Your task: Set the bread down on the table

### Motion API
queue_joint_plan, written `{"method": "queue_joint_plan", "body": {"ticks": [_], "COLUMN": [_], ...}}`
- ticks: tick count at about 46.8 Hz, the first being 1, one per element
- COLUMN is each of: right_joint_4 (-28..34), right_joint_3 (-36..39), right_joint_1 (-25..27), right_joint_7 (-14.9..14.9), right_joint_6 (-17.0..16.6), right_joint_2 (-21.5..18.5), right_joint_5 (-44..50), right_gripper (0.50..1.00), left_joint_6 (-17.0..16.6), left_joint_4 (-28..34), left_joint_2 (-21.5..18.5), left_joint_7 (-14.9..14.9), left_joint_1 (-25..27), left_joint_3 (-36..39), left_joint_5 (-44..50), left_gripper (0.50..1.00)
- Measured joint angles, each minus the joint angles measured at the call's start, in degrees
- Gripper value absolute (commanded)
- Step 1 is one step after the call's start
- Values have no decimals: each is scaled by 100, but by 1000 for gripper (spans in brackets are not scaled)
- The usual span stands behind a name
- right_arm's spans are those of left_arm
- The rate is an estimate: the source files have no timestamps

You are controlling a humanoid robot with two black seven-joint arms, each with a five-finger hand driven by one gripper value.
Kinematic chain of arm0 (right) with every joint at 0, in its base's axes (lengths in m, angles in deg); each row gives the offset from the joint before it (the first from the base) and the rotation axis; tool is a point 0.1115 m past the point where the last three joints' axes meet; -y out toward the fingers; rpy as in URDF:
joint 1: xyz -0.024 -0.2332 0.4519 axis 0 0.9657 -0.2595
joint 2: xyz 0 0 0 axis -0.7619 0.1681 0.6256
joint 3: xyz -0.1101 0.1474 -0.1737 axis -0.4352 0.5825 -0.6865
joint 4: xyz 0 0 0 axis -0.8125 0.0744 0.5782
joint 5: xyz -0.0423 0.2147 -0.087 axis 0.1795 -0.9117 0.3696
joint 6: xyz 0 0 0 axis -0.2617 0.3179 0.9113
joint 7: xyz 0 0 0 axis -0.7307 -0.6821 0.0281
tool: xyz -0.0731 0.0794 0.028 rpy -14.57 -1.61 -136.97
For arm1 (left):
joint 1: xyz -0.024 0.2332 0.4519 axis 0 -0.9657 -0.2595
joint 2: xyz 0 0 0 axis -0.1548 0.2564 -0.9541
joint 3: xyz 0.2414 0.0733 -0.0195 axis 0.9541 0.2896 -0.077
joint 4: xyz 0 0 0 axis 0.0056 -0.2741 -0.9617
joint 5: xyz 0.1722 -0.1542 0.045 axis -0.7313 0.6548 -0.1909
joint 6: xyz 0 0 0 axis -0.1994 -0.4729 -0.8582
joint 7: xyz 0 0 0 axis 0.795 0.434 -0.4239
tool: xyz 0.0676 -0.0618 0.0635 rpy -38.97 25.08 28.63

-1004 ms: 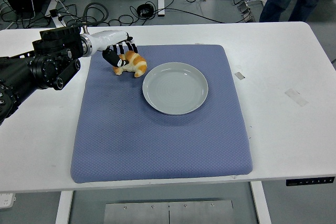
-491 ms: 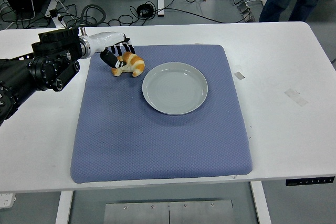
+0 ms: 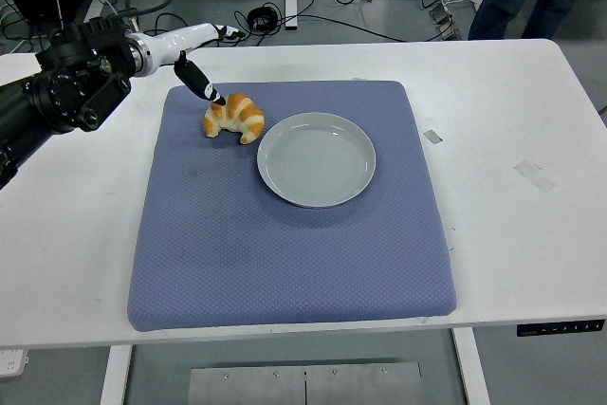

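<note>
Croissant on blue mat beside plate — plate bare, left hand released, fingers extended above it

Bulky black left arm; white forearm; black robot hand.

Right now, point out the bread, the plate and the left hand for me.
bread (image 3: 234, 117): head view, middle of the croissant's back.
plate (image 3: 316, 194): head view, near rim.
left hand (image 3: 201, 84): head view, dark fingers just above the bread.
</note>
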Motion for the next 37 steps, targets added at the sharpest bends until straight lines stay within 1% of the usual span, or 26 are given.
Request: {"method": "queue_joint_plan", "body": {"ticks": [5,10,12,19,31,37], "right_joint_4": [0,0,0,0,0,0], "right_joint_3": [0,0,0,0,0,0], "right_joint_1": [0,0,0,2,0,0], "right_joint_7": [0,0,0,0,0,1], "right_joint_6": [-1,-1,0,1,1,1], "right_joint_2": [0,0,0,0,0,0], "right_joint_5": [0,0,0,0,0,0], "right_gripper": [1000,1000,1000,1000,1000,1000], "left_joint_6": [-4,-75,-107,-205,-171,-170], "left_joint_4": [-1,-6,-11,-13,-11,-2], "left_joint_2": [-16,-17,-23,12,21,60], "left_joint_7": [0,-2,-12,-45,88,92], "left_joint_1": [223,259,258,-16,-233,-378], "left_joint_3": [-132,-182,-312,-1578,-2622,-3250], "left_joint_5": [380,608,782,2031,2612,2951], "left_gripper": [975,975,975,975,975,975]}}
